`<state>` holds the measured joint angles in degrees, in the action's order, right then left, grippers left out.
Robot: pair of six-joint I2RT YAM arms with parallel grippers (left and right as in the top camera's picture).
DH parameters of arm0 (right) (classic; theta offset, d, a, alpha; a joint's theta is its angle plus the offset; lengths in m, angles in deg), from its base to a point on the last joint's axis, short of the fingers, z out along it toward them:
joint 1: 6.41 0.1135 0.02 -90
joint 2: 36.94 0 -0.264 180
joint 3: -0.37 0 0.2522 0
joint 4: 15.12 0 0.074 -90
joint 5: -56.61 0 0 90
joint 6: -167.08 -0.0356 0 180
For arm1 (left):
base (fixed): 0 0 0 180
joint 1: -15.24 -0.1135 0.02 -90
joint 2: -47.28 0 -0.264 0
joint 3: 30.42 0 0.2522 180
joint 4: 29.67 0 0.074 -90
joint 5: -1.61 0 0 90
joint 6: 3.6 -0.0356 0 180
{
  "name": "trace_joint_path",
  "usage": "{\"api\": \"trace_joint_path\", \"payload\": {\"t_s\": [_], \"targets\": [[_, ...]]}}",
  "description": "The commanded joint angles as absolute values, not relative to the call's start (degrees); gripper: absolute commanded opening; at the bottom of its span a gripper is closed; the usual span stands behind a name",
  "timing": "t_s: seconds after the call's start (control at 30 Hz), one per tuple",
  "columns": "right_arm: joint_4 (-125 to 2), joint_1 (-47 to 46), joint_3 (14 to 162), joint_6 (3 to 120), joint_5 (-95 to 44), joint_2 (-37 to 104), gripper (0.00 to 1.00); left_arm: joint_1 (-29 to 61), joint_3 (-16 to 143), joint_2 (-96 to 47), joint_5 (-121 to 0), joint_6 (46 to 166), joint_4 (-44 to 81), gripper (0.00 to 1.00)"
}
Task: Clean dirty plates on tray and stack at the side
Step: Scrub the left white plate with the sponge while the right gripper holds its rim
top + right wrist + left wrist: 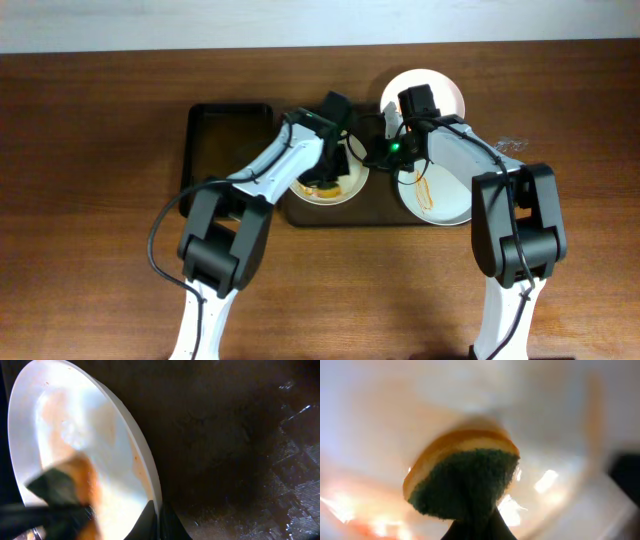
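Three round white shallow plates (437,200), two of them streaked with orange-red sauce, lie at the large dark brown rectangular tray (375,212), two toward its right end and one at its left end. Over that left one, the left gripper (476,526) pinches a yellow sponge (465,477) with a green scouring face, while the right gripper (159,515) is clamped on its rim.

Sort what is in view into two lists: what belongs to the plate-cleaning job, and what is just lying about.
Belongs to the job:
- plate under the sponge
- sauce-streaked plate
- far plate
- brown tray
- sponge

Just lying about:
- black tray
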<state>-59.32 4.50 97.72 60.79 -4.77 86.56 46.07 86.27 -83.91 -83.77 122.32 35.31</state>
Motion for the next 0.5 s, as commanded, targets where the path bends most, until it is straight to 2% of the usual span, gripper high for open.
{"api": "trace_joint_path", "payload": {"t_s": [0.0, 0.13, 0.23, 0.3, 0.37, 0.47], "targets": [[-59.9, 5.2, 97.6, 60.7, -4.0, 88.3, 0.04, 47.1, 85.0, -87.4, -79.6, 118.8, 31.8, 0.00], [-60.0, 5.2, 97.6, 60.7, -4.0, 88.3, 0.04, 43.9, 85.0, -87.4, -87.5, 118.9, 20.3, 0.00], [-59.9, 5.2, 97.6, 60.7, -4.0, 88.3, 0.04, 41.9, 85.0, -87.4, -95.2, 118.8, 16.9, 0.00], [-60.0, 5.2, 97.6, 60.7, -4.0, 88.3, 0.04, 40.9, 85.0, -87.4, -97.0, 118.9, 20.6, 0.00], [-59.9, 5.2, 97.6, 60.7, -4.0, 88.3, 0.04, 40.7, 85.0, -87.4, -94.8, 120.4, 30.3, 0.00], [-59.5, 5.2, 97.6, 60.7, -4.0, 88.3, 0.04, 42.8, 85.0, -87.4, -79.3, 120.4, 39.2, 0.00]]}}
